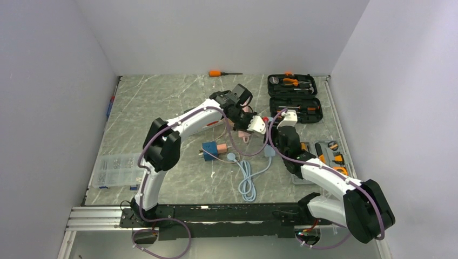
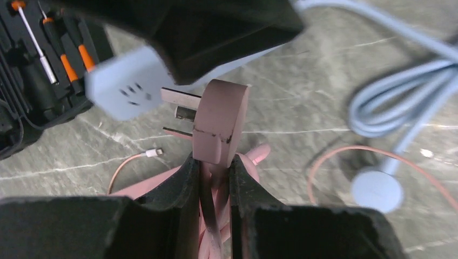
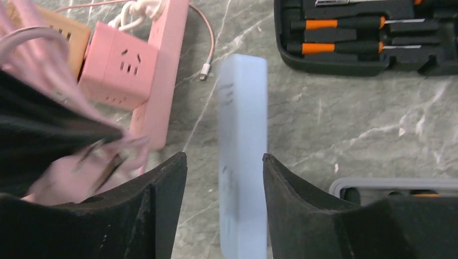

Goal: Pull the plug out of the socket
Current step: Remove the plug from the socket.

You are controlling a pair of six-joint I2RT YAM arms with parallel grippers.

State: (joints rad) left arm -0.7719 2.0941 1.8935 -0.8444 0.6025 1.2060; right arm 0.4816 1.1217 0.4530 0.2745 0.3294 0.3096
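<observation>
The left tool (image 2: pixel 215 163) is clenched on the plug (image 2: pixel 221 124), prongs clear of the socket (image 2: pixel 127 89). The right tool (image 3: pixel 224 157) straddles the socket, released.

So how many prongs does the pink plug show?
3 on the plug: top prong, middle prong, bottom prong, all out of the blue socket. None seems hidden.

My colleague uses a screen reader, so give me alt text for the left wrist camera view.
The left gripper clamps a pink plug whose bare metal prongs sit just clear of a pale blue socket block. Behind lie a marble table, a coiled blue cable and a black tool case.
</observation>
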